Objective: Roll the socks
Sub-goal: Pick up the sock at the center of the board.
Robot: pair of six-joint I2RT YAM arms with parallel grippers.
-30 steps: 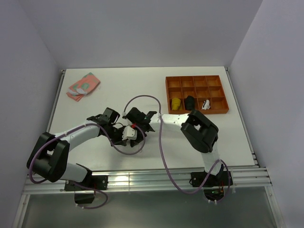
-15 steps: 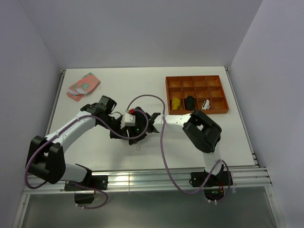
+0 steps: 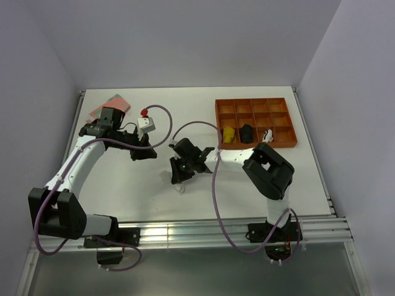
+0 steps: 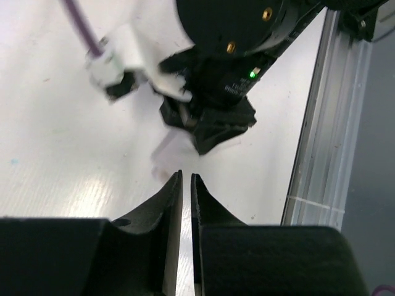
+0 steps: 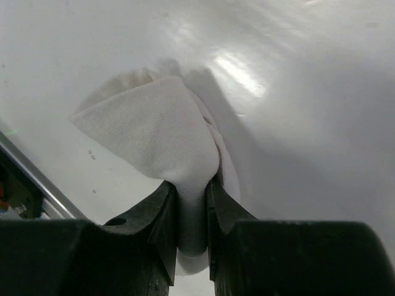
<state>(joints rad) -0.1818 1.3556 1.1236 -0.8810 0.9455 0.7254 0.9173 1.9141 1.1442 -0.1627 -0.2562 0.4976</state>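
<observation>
A plain white sock (image 5: 154, 129) lies bunched on the white table, and my right gripper (image 5: 192, 182) is shut on a fold of it. From above, the right gripper (image 3: 177, 176) points down at the table's middle, with a bit of the sock (image 3: 179, 187) showing just below it. My left gripper (image 3: 139, 153) hangs to the left, apart from the sock. In the left wrist view the left gripper (image 4: 186, 174) is all but shut, with only a thin slit and nothing in it. It faces the right gripper's black body (image 4: 216, 92) and a blurred patch of sock (image 4: 166, 151).
An orange compartment tray (image 3: 255, 99) stands at the back right, holding a yellow bundle (image 3: 228, 134), a black one (image 3: 246, 132) and a white-and-black one (image 3: 267, 135). A pink and green cloth (image 3: 110, 106) lies at the back left. Purple cables loop over the table. A metal rail (image 3: 234, 225) runs along the near edge.
My left arm has let go, drawn away from the sock and swung back to the left. The right gripper stays on the sock and has shifted slightly toward the back.
</observation>
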